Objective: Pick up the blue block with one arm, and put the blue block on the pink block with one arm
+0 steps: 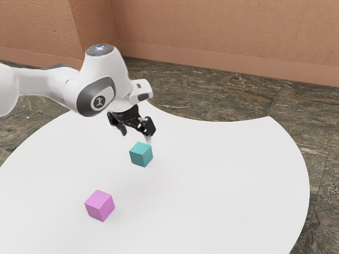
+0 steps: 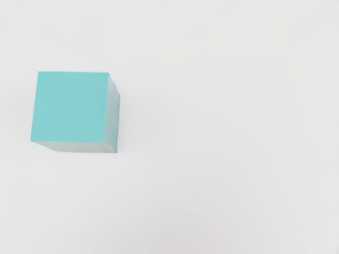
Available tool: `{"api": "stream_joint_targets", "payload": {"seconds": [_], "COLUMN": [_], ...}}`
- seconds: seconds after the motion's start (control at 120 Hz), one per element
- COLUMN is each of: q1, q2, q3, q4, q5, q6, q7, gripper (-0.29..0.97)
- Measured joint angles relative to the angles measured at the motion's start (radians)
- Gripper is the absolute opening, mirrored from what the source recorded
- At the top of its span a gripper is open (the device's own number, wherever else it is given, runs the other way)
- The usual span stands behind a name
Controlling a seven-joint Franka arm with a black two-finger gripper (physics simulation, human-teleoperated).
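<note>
— Where does everything sit on the table (image 1: 238, 174)?
— The blue block (image 1: 141, 154) lies mid-table, well apart from the pink block (image 1: 99, 205). My gripper (image 1: 136, 135) hangs just above it, fingers spread, gripping nothing.
— Why not descend?
— The wrist view shows the block off-centre, so I'd align first.

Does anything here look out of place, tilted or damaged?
Nothing stands out. The blue block and the pink block both rest flat on the white table, apart and whole; the claw hangs above the blue one.
</note>
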Motion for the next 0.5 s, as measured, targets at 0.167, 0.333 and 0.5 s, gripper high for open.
{"api": "stream_joint_targets", "payload": {"seconds": [0.167, 0.333, 0.5], "q1": [-0.013, 0.233, 0.242], "q2": [0.061, 0.098, 0.059], "q3": [-0.041, -0.209, -0.219], "q4": [0.038, 0.050, 0.012], "q5": [0.003, 0.058, 0.076], "q6": [0.052, 0.076, 0.085], "q7": [-0.074, -0.136, -0.188], "gripper": [0.68, 0.68, 0.68]}}
